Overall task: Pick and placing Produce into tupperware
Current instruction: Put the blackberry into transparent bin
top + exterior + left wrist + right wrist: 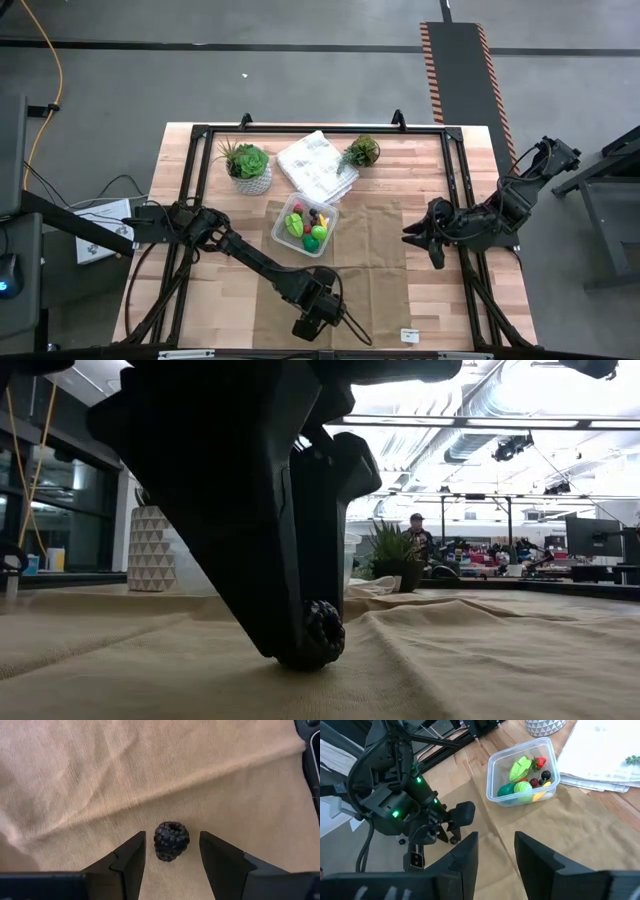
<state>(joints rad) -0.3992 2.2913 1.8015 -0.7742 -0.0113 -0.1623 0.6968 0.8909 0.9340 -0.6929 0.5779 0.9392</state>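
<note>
A dark brown toy blackberry (171,841) lies on the tan cloth (150,770) near the table's near edge. My left gripper (305,328) points down over it, open, with one finger (131,855) on each side of the berry and a gap on both sides. The low view shows the berry (322,630) on the cloth beside a fingertip. The clear square tupperware (305,225) stands mid-table and holds green, red, dark and yellow produce (525,775). My right gripper (425,238) hovers at the right of the cloth, open and empty.
Two potted plants (248,165) (362,152) and a folded white cloth sit at the far side. A black frame (320,130) rings the table. A small white card (410,335) lies near the near edge. A person (416,532) is in the room behind.
</note>
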